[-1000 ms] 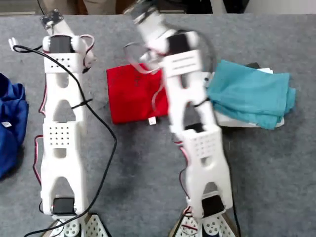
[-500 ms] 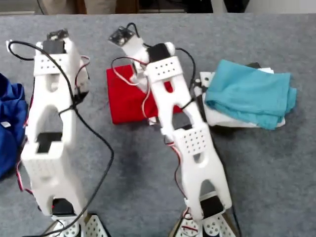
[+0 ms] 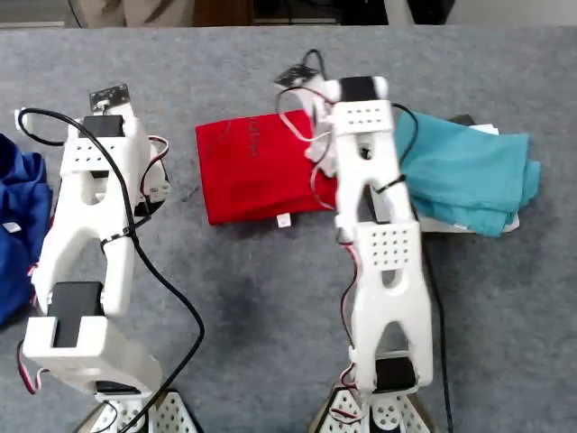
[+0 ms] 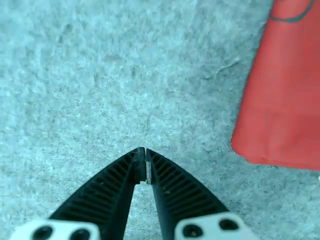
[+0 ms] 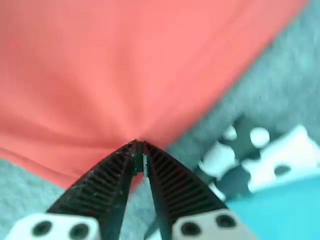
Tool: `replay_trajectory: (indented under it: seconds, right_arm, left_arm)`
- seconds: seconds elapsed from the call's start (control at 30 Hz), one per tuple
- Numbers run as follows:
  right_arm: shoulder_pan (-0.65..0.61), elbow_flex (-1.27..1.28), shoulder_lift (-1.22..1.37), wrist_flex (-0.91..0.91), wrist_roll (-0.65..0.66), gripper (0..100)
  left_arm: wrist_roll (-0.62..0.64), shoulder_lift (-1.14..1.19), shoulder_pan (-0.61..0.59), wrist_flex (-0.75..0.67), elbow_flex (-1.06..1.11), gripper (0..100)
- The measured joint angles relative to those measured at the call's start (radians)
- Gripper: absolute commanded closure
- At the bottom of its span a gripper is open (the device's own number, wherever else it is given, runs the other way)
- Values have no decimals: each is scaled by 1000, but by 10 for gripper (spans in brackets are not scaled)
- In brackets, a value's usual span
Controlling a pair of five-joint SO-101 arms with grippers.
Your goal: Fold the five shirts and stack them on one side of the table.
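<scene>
at the red shirt (image 5: 100, 65), right end effector (image 5: 139, 148) is shut and empty over creased fabric.

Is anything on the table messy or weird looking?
Yes. The blue shirt at the left edge of the table lies crumpled in a heap, not folded. The red shirt in the middle is folded flat, and the teal shirt on the right is folded, only a bit rumpled.

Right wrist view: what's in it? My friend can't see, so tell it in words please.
The right gripper is shut, holding nothing, at the red shirt, whose cloth creases toward its black tips. Past the shirt's edge lie the grey table, a black-and-white spotted cloth and a corner of a teal shirt.
</scene>
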Motion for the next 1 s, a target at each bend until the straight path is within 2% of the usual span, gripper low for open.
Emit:
replay_trajectory:
  seconds: [0.23,0.4,0.47,0.6,0.77,1.0]
  right_arm:
    - [14,284,-230,-18,6,996]
    - [17,341,-249,-71,-23,996]
    - [15,336,-258,-63,-49,996]
    - [8,296,-259,-5,-80,996]
    - [-48,307,-259,-3,-212,996]
    - [-38,356,-130,-68,-235,996]
  left_arm:
    - [3,0,63,-130,-21,981]
    - [0,29,190,-356,-86,981]
    - [0,86,215,-402,-132,981]
    - [57,259,226,-365,-288,981]
    - [120,546,209,-338,-534,981]
    - [129,870,167,-129,-945,981]
